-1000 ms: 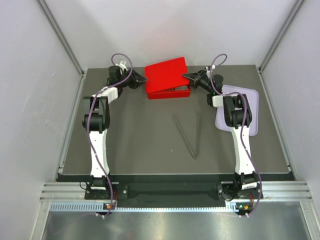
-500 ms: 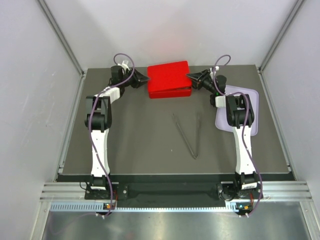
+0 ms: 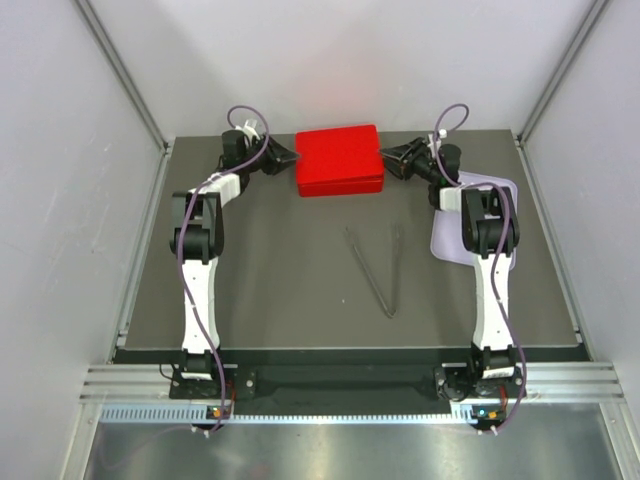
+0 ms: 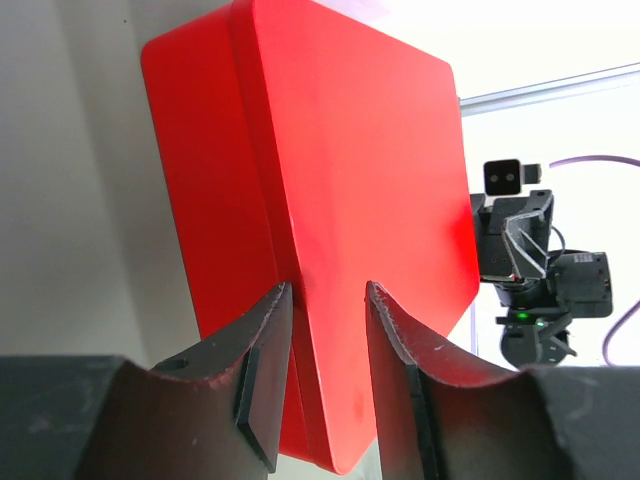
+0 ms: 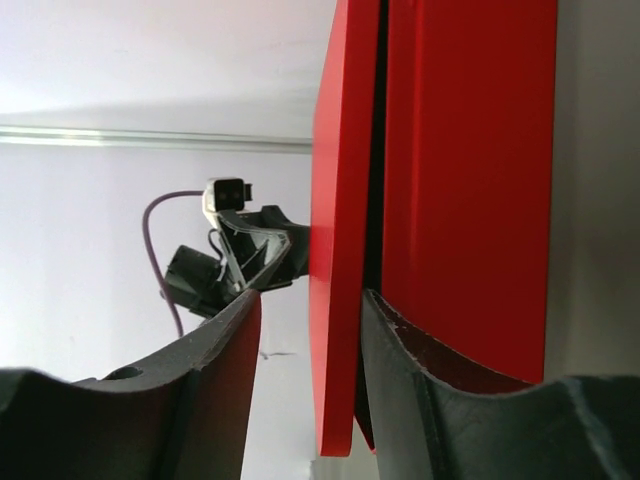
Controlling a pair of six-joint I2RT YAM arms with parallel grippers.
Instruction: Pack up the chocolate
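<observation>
Near edge: both arms reach long from their bases to the far end of the table [image 3: 280, 300]. Tongs [image 3: 378, 272] lie mid-table in a V, well apart from both arms. Tray [image 3: 441, 243] on R side, partly under R arm, near R table edge.

Far end: red box [image 3: 339, 158].
- Change over last sec: lid was tilted up, dropped most of the way half a sec ago, and now lies flat on base in top view.
- R wrist view: lid [image 5: 340, 200] and base [image 5: 470, 180] have a thin dark slit between them, so prob. not fully seated that side.

L gripper [image 4: 327, 292]: fingers spread, tips straddling the seam at box's L side. Contact unclear.

R gripper [image 5: 308, 298]: fingers spread, lid edge between them, light showing on the outer side, so not pinching.

Chocolate: none visible in any view. Prob. inside the box, can't confirm. If so, task is at the closing step, nearly done. A press-down may remain.

Room:
- Box sits close to far table edge w/ back wall just beyond, so little space behind.
- Grippers flank the box, so retreat is outward or back toward near side, where table is open either side of tongs.
- R arm must mind the tray.
- Side rails run near both elbows.
</observation>
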